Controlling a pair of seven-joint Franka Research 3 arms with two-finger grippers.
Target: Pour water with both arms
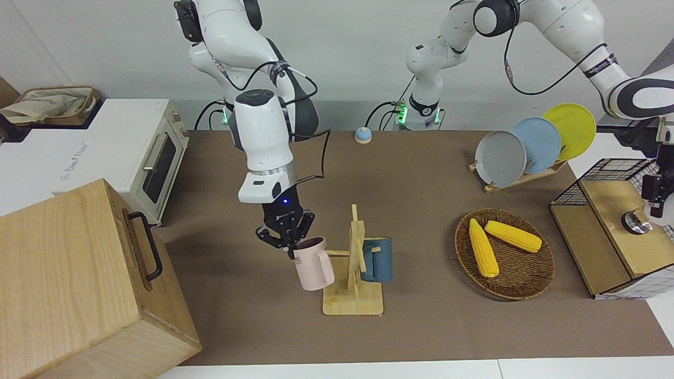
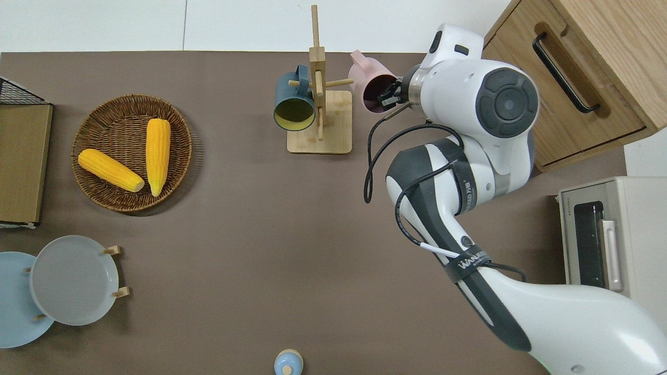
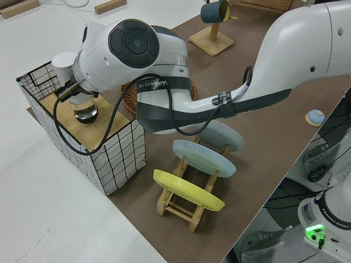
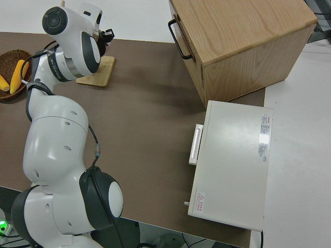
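Wooden cabinet [image 1: 79, 279] is standing nearest the front camera. Right gripper [image 1: 287, 243] is clamping the rim of the pink mug [image 1: 314, 271], which is hanging tilted beside the mug rack [image 1: 354, 273]; a thin rim grip risks slipping, or the handle snagging a peg. Left gripper [image 3: 70, 90] is working at a glass vessel [image 3: 85, 109] on the wire crate [image 3: 98, 148]; its fingers are partly open, most likely gripping it. Blue mug [image 2: 294, 101] is hanging empty; the basket [image 1: 518, 284] is holding two corn cobs [image 1: 483, 247].

Two corn cobs [image 2: 125, 160] lying in a wicker basket [image 2: 99, 119] toward the table's left-arm end, three plates [image 1: 536, 143] leaning in a rack near the robots' edge, a toaster oven [image 1: 138, 152] and wooden box [image 1: 79, 273] sitting at the right-arm end.
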